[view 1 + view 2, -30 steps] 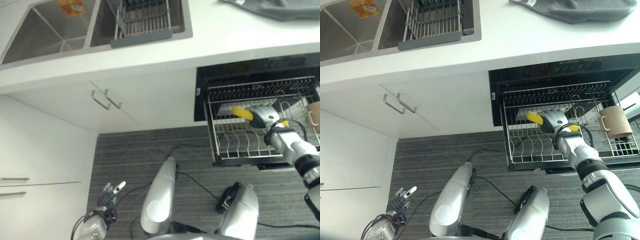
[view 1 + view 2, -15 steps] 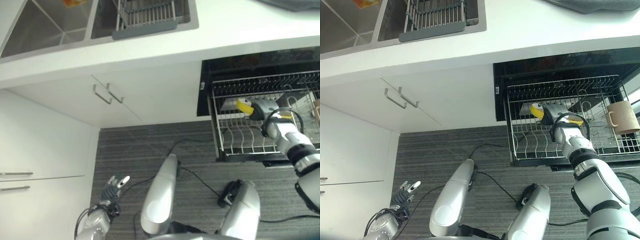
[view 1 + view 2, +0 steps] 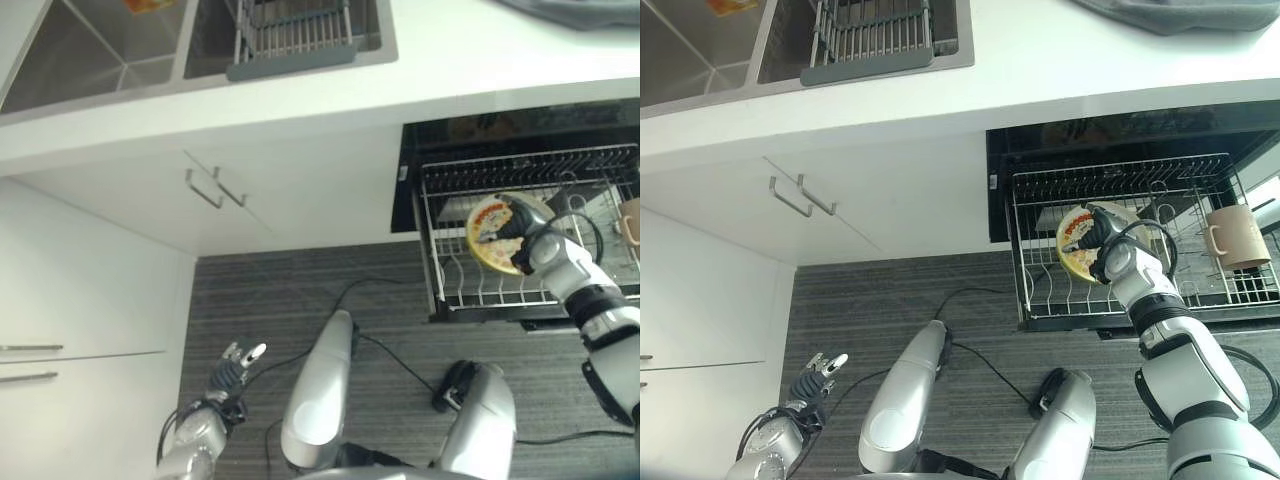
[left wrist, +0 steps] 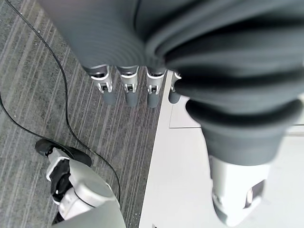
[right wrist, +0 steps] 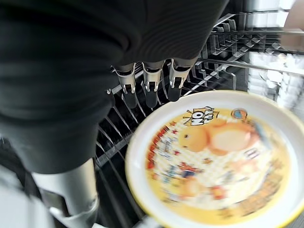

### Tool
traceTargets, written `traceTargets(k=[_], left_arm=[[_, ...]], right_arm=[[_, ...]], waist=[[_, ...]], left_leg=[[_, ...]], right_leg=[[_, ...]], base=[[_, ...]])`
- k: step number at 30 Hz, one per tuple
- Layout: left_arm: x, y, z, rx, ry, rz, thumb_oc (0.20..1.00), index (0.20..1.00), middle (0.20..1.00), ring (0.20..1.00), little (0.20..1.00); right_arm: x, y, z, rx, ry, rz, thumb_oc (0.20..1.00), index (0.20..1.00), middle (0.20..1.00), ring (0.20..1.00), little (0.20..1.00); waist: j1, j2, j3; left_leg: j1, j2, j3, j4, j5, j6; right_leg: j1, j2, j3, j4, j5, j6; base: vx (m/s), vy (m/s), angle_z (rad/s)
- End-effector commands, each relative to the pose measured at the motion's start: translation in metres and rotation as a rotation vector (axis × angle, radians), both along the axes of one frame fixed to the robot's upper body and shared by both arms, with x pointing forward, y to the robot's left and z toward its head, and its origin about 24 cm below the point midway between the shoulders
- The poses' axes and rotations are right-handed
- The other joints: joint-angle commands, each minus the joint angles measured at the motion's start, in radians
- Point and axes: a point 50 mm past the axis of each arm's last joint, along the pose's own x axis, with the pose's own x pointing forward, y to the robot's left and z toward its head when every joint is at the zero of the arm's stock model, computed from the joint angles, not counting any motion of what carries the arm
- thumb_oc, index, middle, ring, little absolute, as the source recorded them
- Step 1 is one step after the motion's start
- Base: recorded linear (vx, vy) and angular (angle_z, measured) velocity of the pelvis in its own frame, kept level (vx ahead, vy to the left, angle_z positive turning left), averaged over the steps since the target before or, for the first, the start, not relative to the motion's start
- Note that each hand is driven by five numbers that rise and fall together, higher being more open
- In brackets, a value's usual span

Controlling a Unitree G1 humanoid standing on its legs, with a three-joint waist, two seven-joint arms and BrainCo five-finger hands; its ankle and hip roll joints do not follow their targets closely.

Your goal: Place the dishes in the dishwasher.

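Observation:
A white plate with a yellow cartoon picture leans in the pulled-out dishwasher rack, its face turned up toward me. My right hand is over the rack at the plate's right edge. In the right wrist view its fingers are straight and end just short of the plate's rim, with the thumb apart from it. My left hand hangs low over the striped floor by the white cabinets, fingers straight and holding nothing.
A beige mug stands at the rack's right end. Above are the white counter, a steel sink with a drying rack in it, and a grey cloth. Cabinet handles stick out left of the dishwasher.
The plate, carried edge-on over the rack before, now leans lower among the wires with its picture showing. My right hand's fingers have come off it. The left hand has hardly moved.

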Motion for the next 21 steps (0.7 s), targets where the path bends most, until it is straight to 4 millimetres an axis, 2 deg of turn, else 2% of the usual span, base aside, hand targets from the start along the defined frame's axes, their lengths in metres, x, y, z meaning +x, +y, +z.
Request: traceTargets(k=[1,2,7,10,11,13,15,17,21], left_arm=[[-0.009,0.023,0.012,0.046,-0.041,0.074,1.0,1.0,1.0,1.0,1.0],[-0.013,0.031,0.013,0.05,-0.044,0.119,1.0,1.0,1.0,1.0,1.0],[-0.025,0.046,0.012,0.092,-0.052,0.21,1.0,1.0,1.0,1.0,1.0],[-0.027,0.05,0.012,0.109,-0.05,0.235,1.0,1.0,1.0,1.0,1.0],[-0.03,0.052,0.01,0.113,-0.044,0.247,1.0,1.0,1.0,1.0,1.0],[-0.035,0.053,0.007,0.118,-0.035,0.273,1.0,1.0,1.0,1.0,1.0],[-0.043,0.055,0.003,0.126,-0.032,0.293,1.0,1.0,1.0,1.0,1.0],[-0.048,0.054,0.001,0.124,-0.023,0.307,1.0,1.0,1.0,1.0,1.0],[-0.06,0.047,-0.009,0.096,0.013,0.334,1.0,1.0,1.0,1.0,1.0]], right_arm=[[-0.006,-0.01,0.02,0.238,-0.047,-0.029,1.0,1.0,1.0,1.0,1.0],[-0.023,-0.012,0.015,0.418,-0.033,-0.009,1.0,1.0,1.0,1.0,1.0],[-0.063,-0.017,0.0,0.661,-0.032,0.025,1.0,1.0,1.0,1.0,1.0],[-0.077,-0.01,-0.003,0.863,-0.122,0.061,1.0,1.0,1.0,1.0,1.0],[-0.083,-0.008,-0.011,0.903,-0.146,0.028,1.0,1.0,1.0,1.0,1.0],[-0.096,-0.006,-0.025,1.007,-0.172,0.003,1.0,1.0,1.0,1.0,1.0],[-0.113,-0.014,-0.038,1.057,-0.217,-0.04,1.0,1.0,1.0,1.0,1.0],[-0.121,-0.02,-0.037,1.07,-0.281,-0.063,1.0,1.0,1.0,1.0,1.0],[-0.141,-0.036,-0.019,1.07,-0.582,-0.155,1.0,1.0,1.0,1.0,1.0]], waist=[[0.009,-0.028,-0.027],[-0.014,-0.057,-0.028],[-0.06,-0.138,-0.041],[-0.085,-0.167,-0.057],[-0.1,-0.177,-0.069],[-0.126,-0.189,-0.084],[-0.147,-0.199,-0.096],[-0.161,-0.198,-0.103],[-0.203,-0.171,-0.118]], left_leg=[[0.044,0.034,-0.023,-0.157,0.087,0.0],[0.062,0.049,-0.009,-0.207,0.113,-0.002],[0.098,0.091,0.009,-0.293,0.151,-0.005],[0.117,0.109,0.022,-0.326,0.162,-0.01],[0.126,0.113,0.028,-0.345,0.17,-0.012],[0.148,0.122,0.043,-0.371,0.175,-0.012],[0.164,0.129,0.054,-0.375,0.168,-0.01],[0.174,0.131,0.063,-0.374,0.163,-0.01],[0.189,0.137,0.091,-0.364,0.146,-0.011]], right_leg=[[0.046,0.006,0.012,0.028,-0.016,-0.012],[0.062,0.023,0.011,-0.017,0.004,-0.007],[0.118,0.074,-0.003,-0.148,0.061,0.003],[0.152,0.102,-0.005,-0.207,0.078,0.005],[0.169,0.115,-0.003,-0.242,0.089,0.006],[0.197,0.133,-0.003,-0.286,0.099,0.01],[0.218,0.148,0.004,-0.315,0.104,0.01],[0.232,0.154,0.008,-0.333,0.107,0.008],[0.239,0.156,0.034,-0.338,0.098,0.01]], base=[[-0.02,0.017,-0.04],[0.0,0.0,0.0],[0.0,-0.098,-0.22],[0.04,-0.107,-0.21],[0.04,-0.068,-0.18],[0.05,-0.071,-0.14],[0.07,-0.057,-0.09],[0.07,-0.003,-0.16],[0.05,0.069,-0.23]])
